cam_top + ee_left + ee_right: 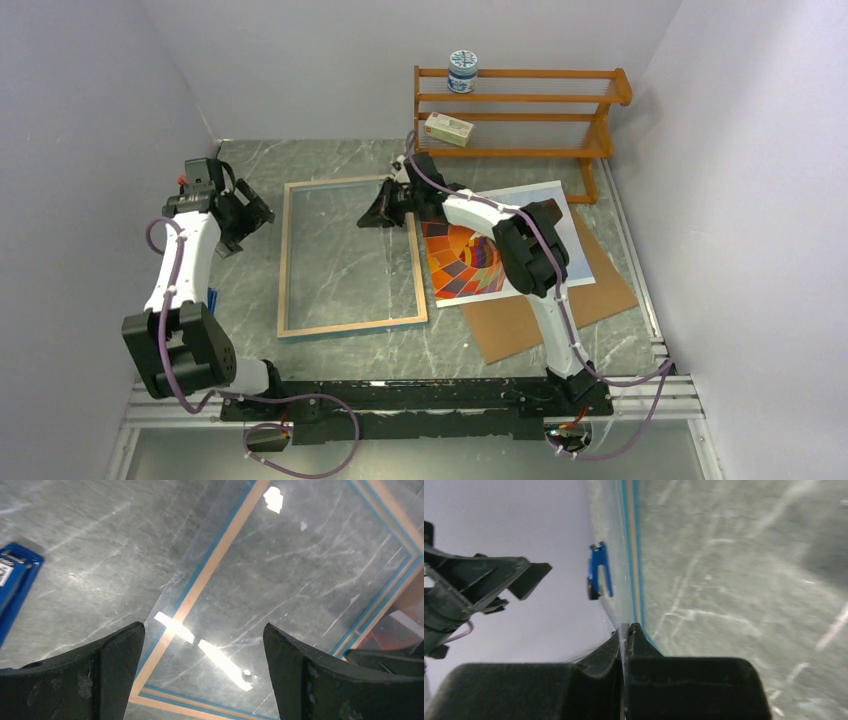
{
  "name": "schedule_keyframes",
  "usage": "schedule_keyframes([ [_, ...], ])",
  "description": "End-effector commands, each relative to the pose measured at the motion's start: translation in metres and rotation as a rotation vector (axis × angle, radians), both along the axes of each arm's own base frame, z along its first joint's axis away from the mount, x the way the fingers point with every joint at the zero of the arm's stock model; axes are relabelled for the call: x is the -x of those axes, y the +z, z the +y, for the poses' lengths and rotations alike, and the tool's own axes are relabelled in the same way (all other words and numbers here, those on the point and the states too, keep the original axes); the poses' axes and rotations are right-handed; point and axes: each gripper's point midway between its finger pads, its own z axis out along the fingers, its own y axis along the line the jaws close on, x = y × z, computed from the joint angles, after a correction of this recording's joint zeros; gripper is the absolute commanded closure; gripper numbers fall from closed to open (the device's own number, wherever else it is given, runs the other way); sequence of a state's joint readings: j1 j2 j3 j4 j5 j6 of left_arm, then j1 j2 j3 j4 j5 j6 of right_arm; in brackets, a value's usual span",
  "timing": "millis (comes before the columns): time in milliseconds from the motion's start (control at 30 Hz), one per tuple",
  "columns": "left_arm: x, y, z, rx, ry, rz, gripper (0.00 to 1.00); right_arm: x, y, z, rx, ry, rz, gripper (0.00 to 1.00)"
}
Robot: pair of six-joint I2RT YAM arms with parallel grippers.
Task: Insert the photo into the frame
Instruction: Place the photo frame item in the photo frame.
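The frame (284,262) lies flat on the marble table with its light wood rim (210,565) up and blue edging showing. My right gripper (381,212) is over its far right corner, shut (628,626) on the edge of a thin clear pane that rises from the frame (633,555). The photo (470,258), an orange and multicoloured print with a white border, lies face up to the right of the frame, partly under the right arm. My left gripper (252,214) hovers at the frame's far left side, open (204,630) and holding nothing.
A brown backing board (560,310) lies under the photo. An orange-brown shelf rack (520,98) at the back holds a round tin (462,70) and a small box (449,128). A blue tool (15,580) lies left of the frame.
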State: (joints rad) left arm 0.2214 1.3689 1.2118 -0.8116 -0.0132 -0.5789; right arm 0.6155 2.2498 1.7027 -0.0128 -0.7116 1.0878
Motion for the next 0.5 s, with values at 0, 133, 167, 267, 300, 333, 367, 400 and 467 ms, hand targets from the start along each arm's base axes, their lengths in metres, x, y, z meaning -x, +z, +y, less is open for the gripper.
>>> schedule_keyframes([
  [0, -0.017, -0.010, -0.013, 0.070, -0.079, -0.024, 0.07, -0.011, -0.005, -0.013, 0.054, 0.001, -0.099, 1.00],
  [133, -0.028, -0.026, -0.017, 0.108, -0.090, -0.009, 0.08, -0.012, -0.022, -0.023, 0.077, -0.011, -0.083, 1.00],
  [167, -0.030, -0.029, -0.017, 0.116, -0.092, -0.003, 0.09, -0.013, -0.026, -0.027, 0.083, -0.017, -0.080, 1.00],
  [267, -0.034, -0.041, -0.018, 0.124, -0.101, 0.011, 0.09, -0.013, -0.034, -0.038, 0.095, -0.031, -0.073, 1.00],
  [300, -0.034, -0.045, -0.017, 0.122, -0.100, 0.018, 0.09, -0.014, -0.035, -0.041, 0.094, -0.034, -0.072, 1.00],
  [333, -0.034, -0.049, -0.017, 0.122, -0.099, 0.027, 0.09, -0.014, -0.036, -0.044, 0.090, -0.036, -0.070, 1.00],
  [367, -0.034, -0.053, -0.016, 0.122, -0.097, 0.038, 0.09, -0.013, -0.037, -0.046, 0.089, -0.035, -0.063, 1.00],
  [400, -0.035, -0.056, -0.017, 0.126, -0.101, 0.041, 0.11, -0.015, -0.035, -0.047, 0.079, -0.036, -0.076, 1.00],
  [467, -0.035, -0.065, -0.020, 0.142, -0.110, 0.049, 0.15, -0.016, -0.035, -0.047, 0.072, -0.029, -0.085, 1.00],
])
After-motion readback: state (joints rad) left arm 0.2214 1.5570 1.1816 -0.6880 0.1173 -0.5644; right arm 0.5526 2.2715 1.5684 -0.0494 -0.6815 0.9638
